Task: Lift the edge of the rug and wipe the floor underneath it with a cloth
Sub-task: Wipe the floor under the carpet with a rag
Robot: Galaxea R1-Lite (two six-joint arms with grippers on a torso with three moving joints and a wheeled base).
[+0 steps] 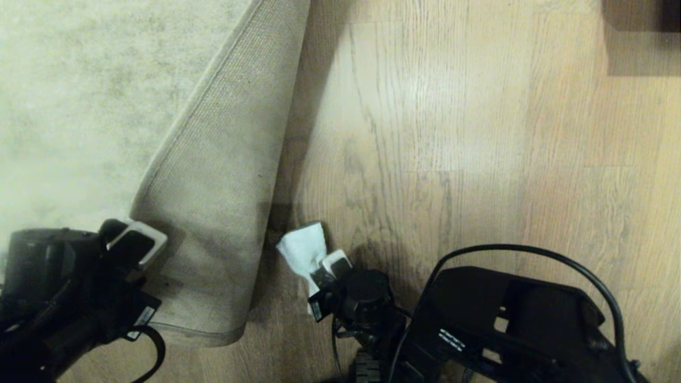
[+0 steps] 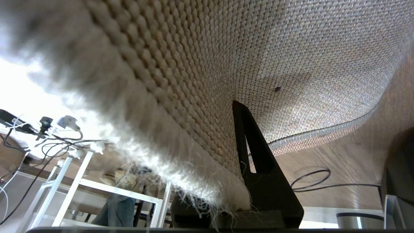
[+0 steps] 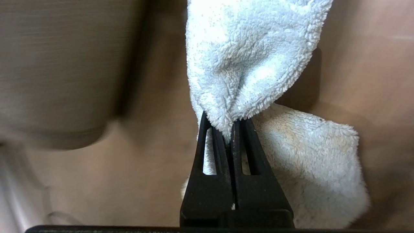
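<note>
Left gripper (image 1: 139,240), low at the robot's left, is clamped on the rug edge (image 1: 213,213); the edge is folded back, ribbed tan underside up, over the mottled pile. One black finger (image 2: 258,161) presses that weave. Right gripper (image 1: 330,268), just beside the fold, has its fingers (image 3: 213,168) pinched tight on the cloth (image 1: 303,247), which bunches pale blue against the floor (image 1: 452,133). White labels on both arms carry print too small to read. Black cable (image 1: 532,252) loops over the right arm.
</note>
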